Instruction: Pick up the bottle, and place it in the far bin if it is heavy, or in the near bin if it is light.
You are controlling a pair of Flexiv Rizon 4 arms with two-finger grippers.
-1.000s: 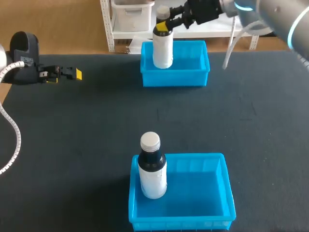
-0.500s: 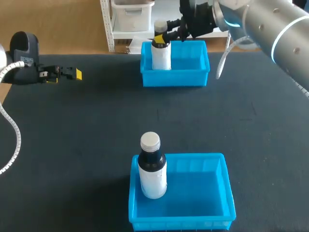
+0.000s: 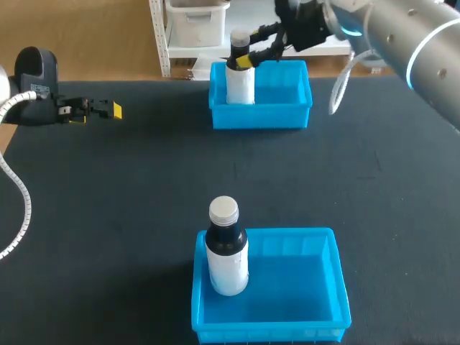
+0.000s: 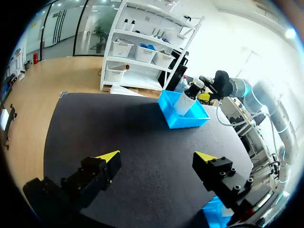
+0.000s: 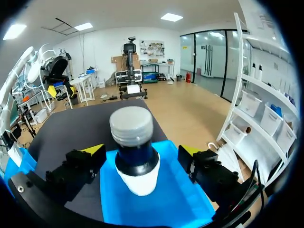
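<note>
Tabletop, black and matte, lay bare between the two bins. Right arm hung over the far edge; left arm sat at the left edge, well apart from both bins.

Far blue plastic bin held the white plastic bottle with dark neck and pale cap, upright in the bin's left part, long axis vertical. Near blue plastic bin held a second bottle of the same kind, also upright.

Right gripper was spread wide, one finger on each side of the neck, with a gap on each side. Left gripper was spread too, holding nothing.

Judged: room to pull out lay straight back along the fingers, minding the cap and bin rim.
</note>
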